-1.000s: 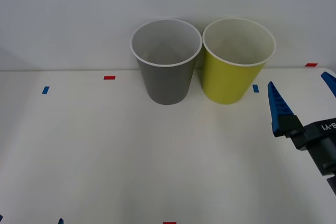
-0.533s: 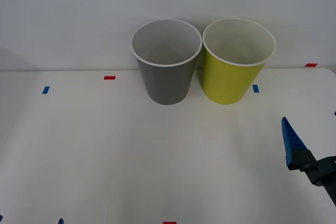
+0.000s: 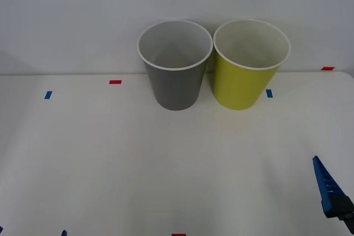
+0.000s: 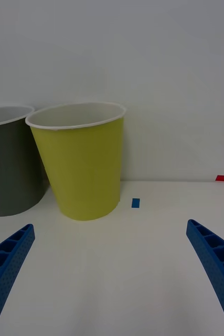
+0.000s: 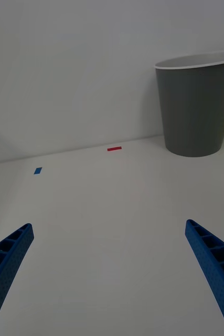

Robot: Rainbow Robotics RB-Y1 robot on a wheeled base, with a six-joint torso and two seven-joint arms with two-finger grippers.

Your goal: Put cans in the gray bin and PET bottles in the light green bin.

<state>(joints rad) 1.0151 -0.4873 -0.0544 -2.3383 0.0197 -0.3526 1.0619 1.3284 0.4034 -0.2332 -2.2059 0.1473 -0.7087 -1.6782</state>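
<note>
Front view: the gray bin [image 3: 176, 67] and light green bin [image 3: 250, 66] stand side by side at the table's [image 3: 110, 158] far edge; no can lies on it. The right gripper [image 3: 332, 192] sits at the near right corner.

Right wrist view: its fingers [image 4: 216, 262] are spread, empty, with the light green bin ahead.

Left wrist view: the left gripper [image 5: 112, 273] is released, with the gray bin far right and open table between.

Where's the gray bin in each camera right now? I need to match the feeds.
Front view: the gray bin stands center-rear, left of the light green bin.
Right wrist view: at the picture's left edge, cut off.
Left wrist view: upper right.
Shared landmark: the light green bin beside it.
</note>
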